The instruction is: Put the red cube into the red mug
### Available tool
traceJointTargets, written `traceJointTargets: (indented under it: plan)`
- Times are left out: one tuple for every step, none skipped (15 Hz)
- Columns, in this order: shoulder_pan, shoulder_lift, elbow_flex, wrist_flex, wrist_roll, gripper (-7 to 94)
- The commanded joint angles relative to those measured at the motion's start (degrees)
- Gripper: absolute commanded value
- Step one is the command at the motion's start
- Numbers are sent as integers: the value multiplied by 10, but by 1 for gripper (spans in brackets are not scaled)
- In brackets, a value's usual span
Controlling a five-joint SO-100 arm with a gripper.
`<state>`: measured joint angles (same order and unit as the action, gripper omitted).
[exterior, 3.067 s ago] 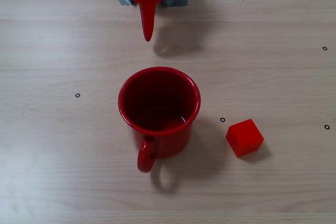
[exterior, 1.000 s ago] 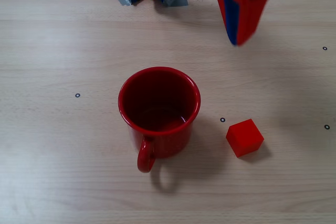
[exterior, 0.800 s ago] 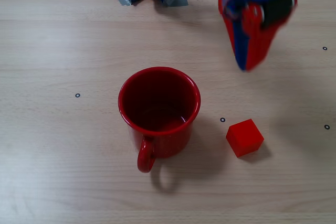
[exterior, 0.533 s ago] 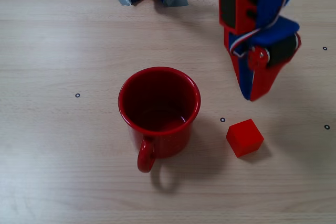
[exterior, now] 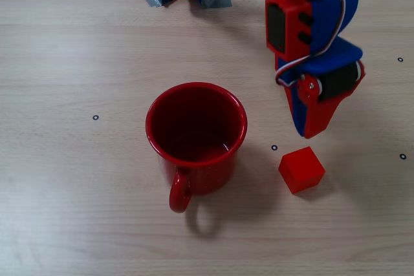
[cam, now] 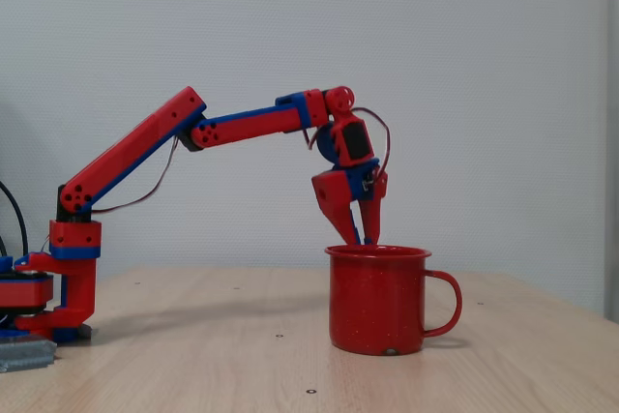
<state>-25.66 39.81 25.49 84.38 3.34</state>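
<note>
Mug (exterior: 196, 137) — red, nothing inside — cube (exterior: 301, 169) just beside.

One fixed view looks almost straight down from close above the surface (exterior: 65, 63), with the arm's base at its top edge. The other sits low at the side, near surface height, facing a pale wall. Both share the red mug (exterior: 196, 137) (cam: 379, 299) and the arm (exterior: 310, 37) (cam: 242, 128).

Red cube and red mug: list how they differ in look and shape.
The red cube is a small, solid, matte block with flat faces; the red mug is far larger, round, hollow and open-topped. The mug looks glossy and has a loop handle; the cube has none. Both are bright red and rest on the table.
</note>
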Motion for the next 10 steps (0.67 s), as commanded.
traceJointTargets:
  plan:
    - [2, 42, -1, -13, 4, 5]
    - [2, 42, 5, -14, 4, 14]
    - [1, 42, 6, -8, 11, 21]
    - [1, 42, 6, 4, 28, 30]
    - [0, 41, 8, 15, 39, 37]
    - [0, 40, 11, 17, 40, 38]
    - [0, 40, 18, 10, 42, 39]
    - [1, 40, 26, 4, 45, 39]
    - [2, 40, 36, 4, 45, 40]
    - [3, 40, 46, -1, 46, 40]
